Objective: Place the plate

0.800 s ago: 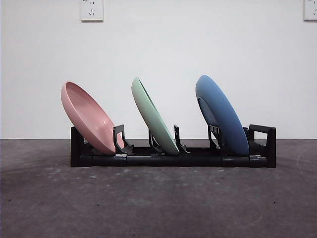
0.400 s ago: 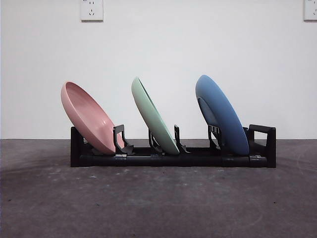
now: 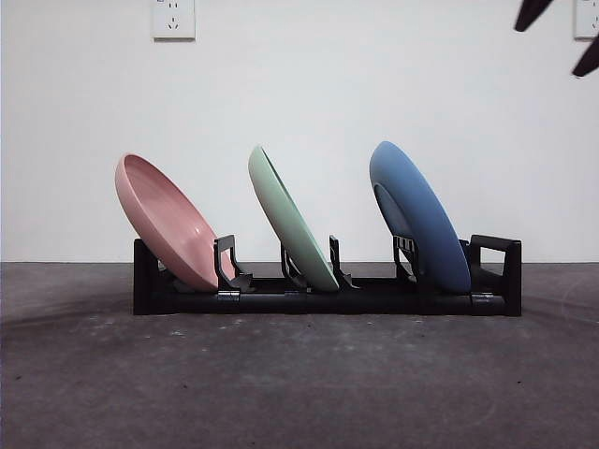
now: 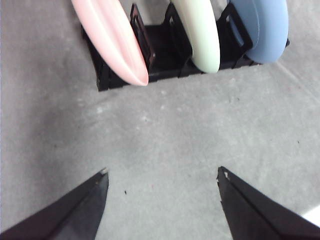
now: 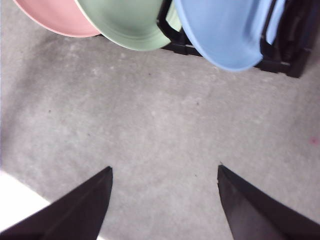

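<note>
Three plates lean in a black rack (image 3: pixel 365 301): a pink plate (image 3: pixel 168 223) at the left, a green plate (image 3: pixel 290 217) in the middle, a blue plate (image 3: pixel 419 213) at the right. In the left wrist view my left gripper (image 4: pixel 162 172) is open and empty over bare table, well short of the pink plate (image 4: pixel 112 42) and the rack (image 4: pixel 165 47). My right gripper (image 5: pixel 165 170) is also open and empty, apart from the blue plate (image 5: pixel 220 30) and green plate (image 5: pixel 127 22). Two black fingertips (image 3: pixel 533 11) show at the front view's top right corner, high above the rack.
The grey table (image 3: pixel 299 383) stretches in front of the rack. A white wall stands behind with a socket (image 3: pixel 174 19) at the upper left and another (image 3: pixel 586 19) at the upper right.
Two black fingertips have come into the front view's top right corner. The plates and the rack have not moved.
</note>
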Controlling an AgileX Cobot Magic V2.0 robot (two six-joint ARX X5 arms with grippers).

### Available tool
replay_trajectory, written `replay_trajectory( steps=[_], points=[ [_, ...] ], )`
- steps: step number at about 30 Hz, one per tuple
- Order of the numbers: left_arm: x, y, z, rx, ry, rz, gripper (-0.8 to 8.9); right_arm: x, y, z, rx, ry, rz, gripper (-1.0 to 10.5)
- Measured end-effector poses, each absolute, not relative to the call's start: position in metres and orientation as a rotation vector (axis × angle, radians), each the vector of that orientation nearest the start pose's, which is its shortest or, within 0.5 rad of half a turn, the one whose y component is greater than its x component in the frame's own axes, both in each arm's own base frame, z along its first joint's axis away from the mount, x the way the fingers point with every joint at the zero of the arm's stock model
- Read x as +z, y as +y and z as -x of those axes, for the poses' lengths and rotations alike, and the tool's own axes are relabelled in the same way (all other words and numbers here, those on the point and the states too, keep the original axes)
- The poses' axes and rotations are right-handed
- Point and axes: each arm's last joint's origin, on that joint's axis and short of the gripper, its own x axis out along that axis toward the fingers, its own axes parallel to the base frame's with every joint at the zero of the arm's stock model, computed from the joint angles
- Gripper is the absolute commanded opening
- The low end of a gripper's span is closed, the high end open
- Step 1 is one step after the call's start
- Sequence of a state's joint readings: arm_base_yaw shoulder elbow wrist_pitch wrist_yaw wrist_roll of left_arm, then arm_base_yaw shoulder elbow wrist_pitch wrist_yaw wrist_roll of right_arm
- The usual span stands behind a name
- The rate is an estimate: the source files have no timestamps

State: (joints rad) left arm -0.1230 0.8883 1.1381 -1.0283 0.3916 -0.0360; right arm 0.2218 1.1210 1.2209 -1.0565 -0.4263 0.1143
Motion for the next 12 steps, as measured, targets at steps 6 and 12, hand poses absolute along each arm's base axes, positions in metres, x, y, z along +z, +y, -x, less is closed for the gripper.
replay_trajectory(
  steps=[6, 12],
  points=[
    [0.362, -0.029, -0.142, -0.476, 0.773, 0.137, 3.45, 0.367, 0.076, -0.25, 0.563, 1.036, -0.189, 3.3],
    [0.362, -0.029, -0.142, -0.476, 0.768, 0.136, 3.45, 0.375, 0.103, -0.311, 0.597, 1.026, -0.169, 3.3]
  ],
)
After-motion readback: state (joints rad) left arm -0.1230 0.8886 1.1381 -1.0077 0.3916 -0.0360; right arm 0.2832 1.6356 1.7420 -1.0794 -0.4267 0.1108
